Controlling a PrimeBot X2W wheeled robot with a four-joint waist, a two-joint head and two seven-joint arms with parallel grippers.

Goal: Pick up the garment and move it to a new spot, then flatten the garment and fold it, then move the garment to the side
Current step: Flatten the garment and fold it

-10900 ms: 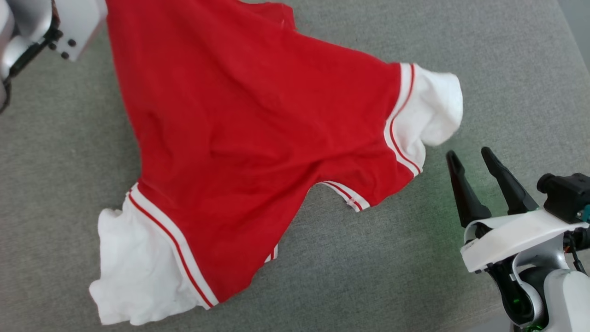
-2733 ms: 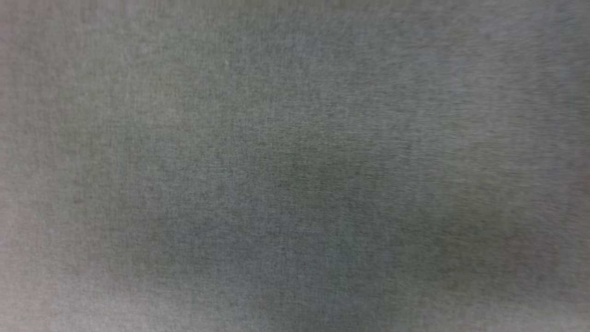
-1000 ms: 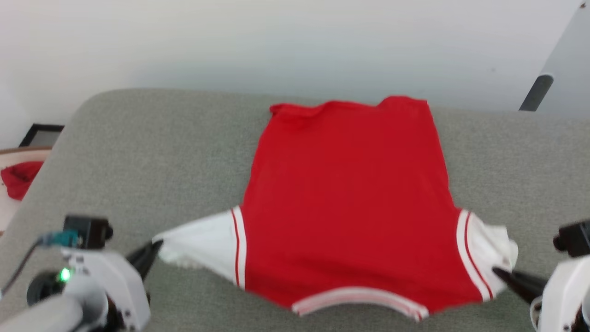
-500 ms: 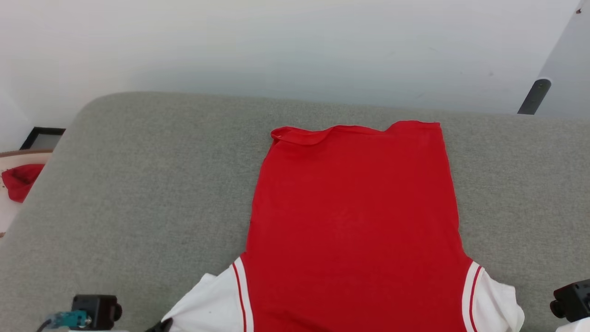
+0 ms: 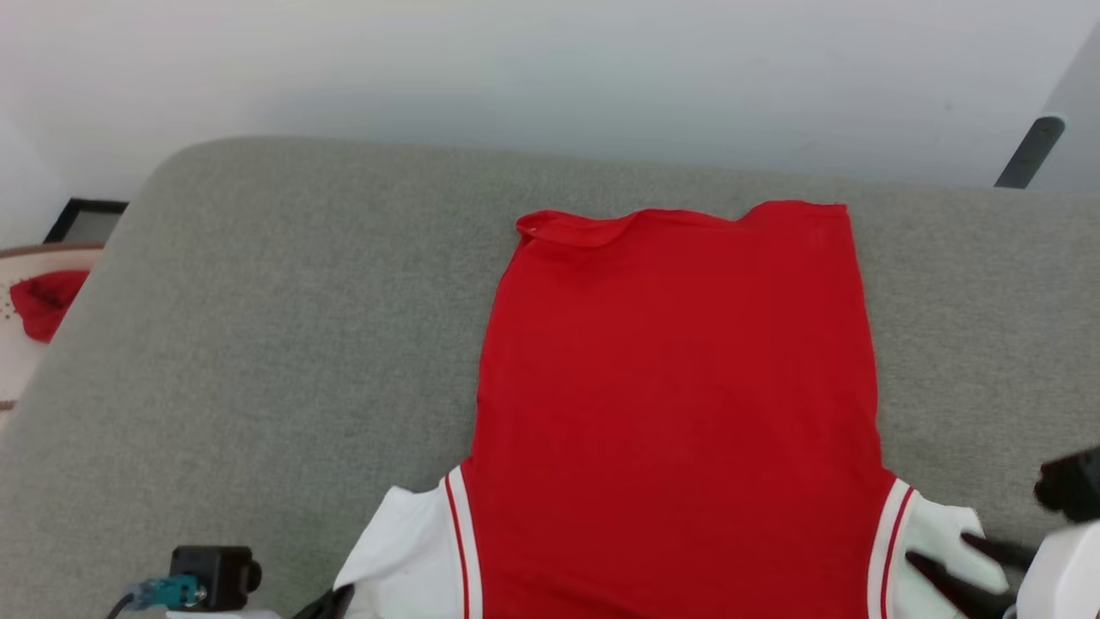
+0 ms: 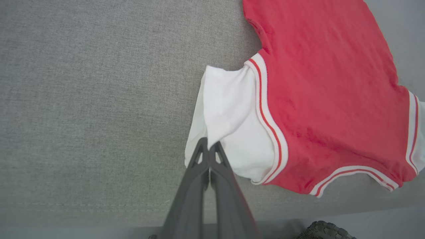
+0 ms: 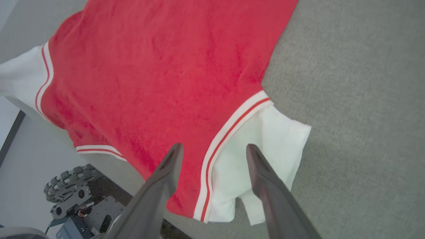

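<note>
Cushion (image 5: 258, 344), grey, below white wall (image 5: 516, 77); left fingers (image 6: 196, 169) tight on garment (image 5: 679, 387), right fingers (image 7: 166, 172) wide, empty.

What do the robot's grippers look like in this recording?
Both the left gripper and right gripper have long, tapered dark-grey jaws; the left's show triangular cut-outs. A black wrist camera with a teal plug sits on the left wrist; the right wrist shell is white.

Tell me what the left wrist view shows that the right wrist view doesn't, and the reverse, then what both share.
Left wrist view, not right: the left gripper, fingers shut, pinching a white sleeve. Right wrist view, not left: the right gripper, jaws open over the other sleeve and its striped seam. Both: the garment spread on the grey cushion.
</note>
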